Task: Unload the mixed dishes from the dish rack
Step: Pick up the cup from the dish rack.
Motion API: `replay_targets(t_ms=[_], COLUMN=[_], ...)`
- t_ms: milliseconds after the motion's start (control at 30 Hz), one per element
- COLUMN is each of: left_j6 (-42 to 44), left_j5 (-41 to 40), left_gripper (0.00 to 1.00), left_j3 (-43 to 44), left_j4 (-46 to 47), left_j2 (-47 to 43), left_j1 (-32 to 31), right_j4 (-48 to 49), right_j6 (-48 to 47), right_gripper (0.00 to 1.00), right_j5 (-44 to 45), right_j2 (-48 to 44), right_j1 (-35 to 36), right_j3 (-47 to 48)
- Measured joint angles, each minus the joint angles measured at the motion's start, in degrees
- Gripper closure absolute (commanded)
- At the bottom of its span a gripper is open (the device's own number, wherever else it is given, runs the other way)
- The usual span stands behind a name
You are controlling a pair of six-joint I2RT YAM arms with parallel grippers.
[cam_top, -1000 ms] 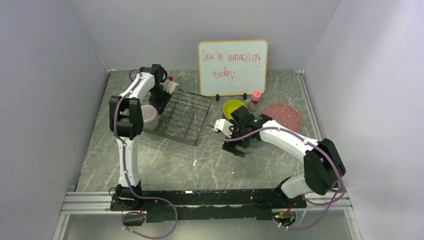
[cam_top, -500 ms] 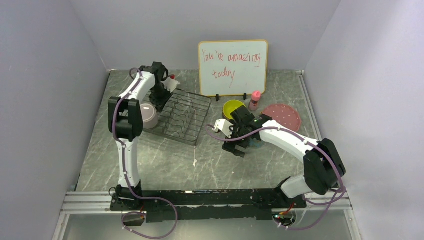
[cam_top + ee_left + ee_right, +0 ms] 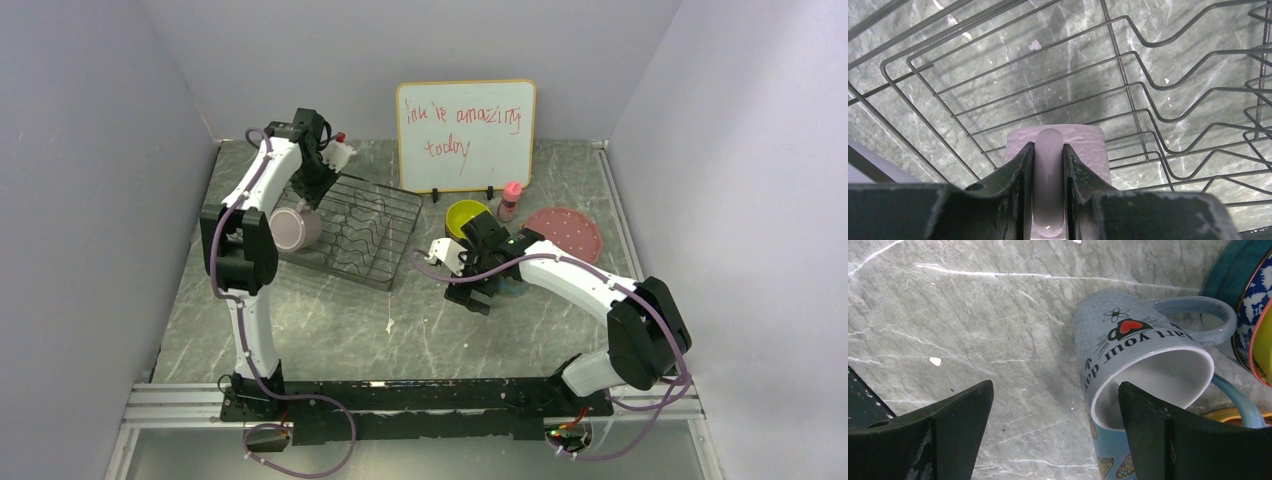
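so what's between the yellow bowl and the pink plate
A small pink bottle stands between the bowl and the plate, slightly toward the far side; the top view shows it.

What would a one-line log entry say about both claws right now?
left claw: shut on lilac mug handle | mug: at dish rack left edge | right claw: open above grey mug

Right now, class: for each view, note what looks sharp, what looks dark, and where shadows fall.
Top view: even light, faint shadows, board writing legible. Left wrist: rack wires crisp, left fingers dark beside the lilac mug handle. Right wrist: grey mug print sharp, right fingers dark at the bottom corners.
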Motion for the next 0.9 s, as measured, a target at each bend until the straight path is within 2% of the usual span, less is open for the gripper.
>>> replay_targets(t_ms=[333,900], left_j6=[1.0,4.5], left_j5=[-1.6,-6.5], left_gripper=[0.98,0.98], left_j3=[-0.9,0.2], left_j4=[-0.8,-8.7], left_j2=[-0.8,-3.9], left_j1=[0.0,0.0], right_j4=[0.0,0.0], right_j6=[0.0,0.0], right_gripper=[0.01,0.01], right_j5=[0.0,0.0], right_j2=[0.0,0.0], right_j1=[0.0,0.0], right_j3=[0.0,0.0])
